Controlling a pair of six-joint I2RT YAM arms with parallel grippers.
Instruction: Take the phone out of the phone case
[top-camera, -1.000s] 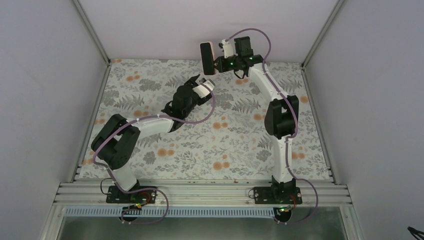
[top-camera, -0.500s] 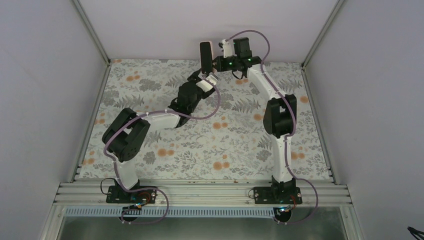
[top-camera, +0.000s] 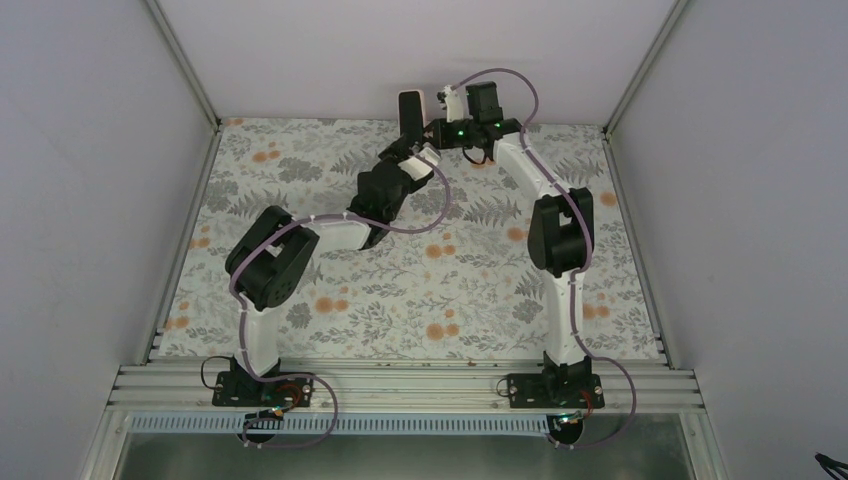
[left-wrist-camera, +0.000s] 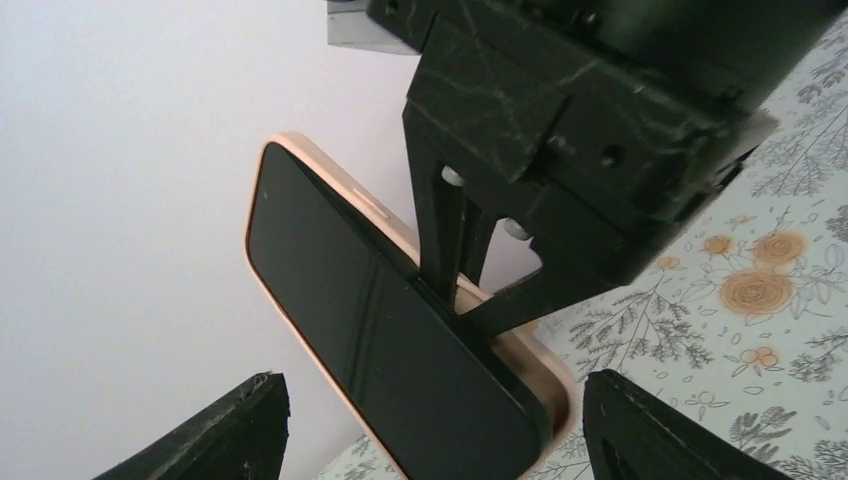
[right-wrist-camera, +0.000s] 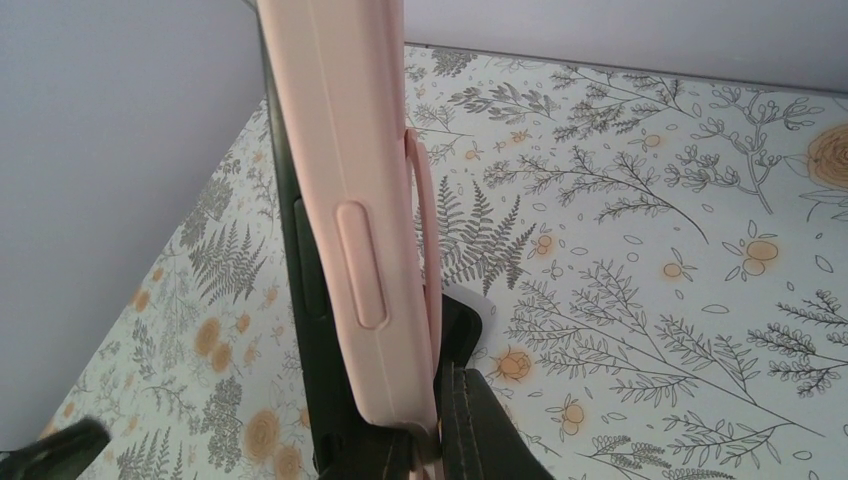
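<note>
A phone with a black screen (left-wrist-camera: 390, 340) sits in a pale pink case (left-wrist-camera: 330, 178). My right gripper (top-camera: 427, 127) is shut on it and holds it upright above the table's far edge (top-camera: 410, 108). In the left wrist view the phone's lower corner stands slightly proud of the case corner (left-wrist-camera: 548, 378). My left gripper (top-camera: 414, 153) is open just below it, and its fingertips (left-wrist-camera: 240, 425) flank the phone's lower end without touching. The right wrist view shows the case's side with its button (right-wrist-camera: 355, 260), the phone's dark edge (right-wrist-camera: 300, 280), and my right gripper (right-wrist-camera: 420, 440) clamped on the case only.
The floral table mat (top-camera: 470, 290) lies below. The white back wall (top-camera: 400, 50) is directly behind the phone. Side walls and aluminium rails (top-camera: 400, 385) bound the workspace.
My left arm has stretched a little forward, which brings its open gripper from close by to just under the phone. My right gripper has held the cased phone almost still.
</note>
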